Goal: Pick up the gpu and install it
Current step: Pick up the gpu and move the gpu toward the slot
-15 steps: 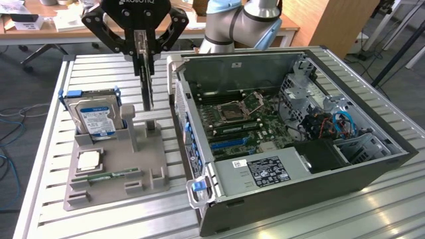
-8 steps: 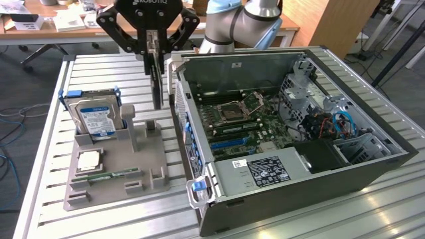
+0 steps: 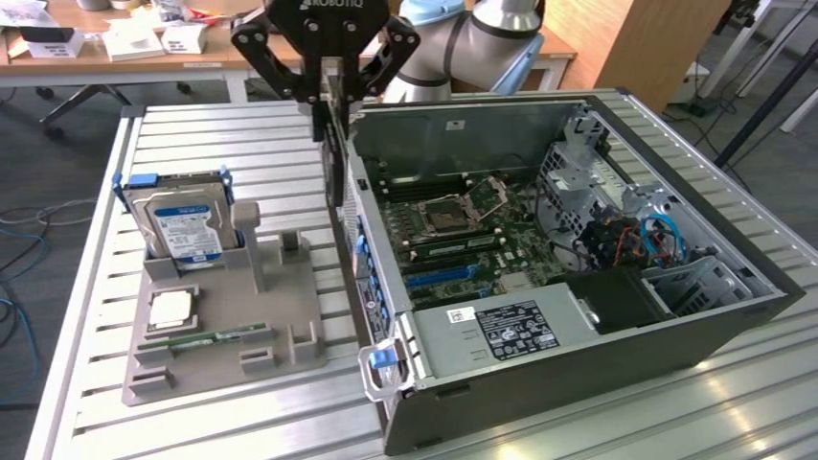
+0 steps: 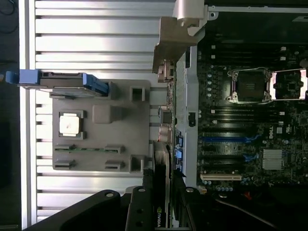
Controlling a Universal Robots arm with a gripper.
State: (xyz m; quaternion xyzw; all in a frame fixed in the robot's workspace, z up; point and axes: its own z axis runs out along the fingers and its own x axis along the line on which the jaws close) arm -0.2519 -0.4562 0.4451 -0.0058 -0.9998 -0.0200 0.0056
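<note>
Tool (image 3: 331, 96) grips gpu (image 3: 335, 158) upright, edge-on, just outside case wall (image 3: 371, 287); narrow gap between wall and grey fixture (image 3: 217, 335).

The wall of the computer case (image 3: 614, 369) stands just beside the hanging gpu (image 3: 335, 153), barring a sideways move inward. Over that wall, the room above the motherboard (image 3: 466, 235) is open.

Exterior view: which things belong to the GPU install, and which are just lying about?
Job: gpu, held in the gripper; computer case, open; motherboard.
Lying about: hard drive; processor; memory stick; grey holder.
</note>
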